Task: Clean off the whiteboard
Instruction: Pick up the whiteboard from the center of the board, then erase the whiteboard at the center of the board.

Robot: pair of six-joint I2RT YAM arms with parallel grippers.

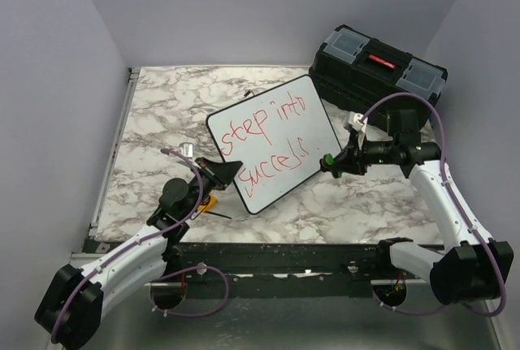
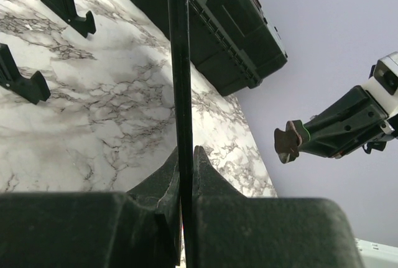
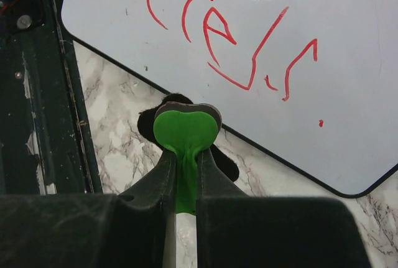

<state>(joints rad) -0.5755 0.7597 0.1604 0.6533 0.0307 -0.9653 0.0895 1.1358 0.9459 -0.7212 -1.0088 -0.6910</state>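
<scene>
Red-lettered whiteboard (image 1: pixel 276 135) clamped by left pincer (image 1: pixel 233 169); right pincer (image 3: pixel 185 157) grips green eraser (image 3: pixel 185 130).

We are looking at the left arm (image 1: pixel 122 262) and the right arm (image 1: pixel 443 196), both wearing glossy white shell links between chunky matte-black joint housings. A thin purple cable (image 1: pixel 443 123) is looping along each arm, cinched with small ties. We are seeing the left hand (image 1: pixel 233 168) and the right hand (image 1: pixel 333 161) ending in black, wedge-shaped fingers (image 2: pixel 158 187) with tapering tips.
</scene>
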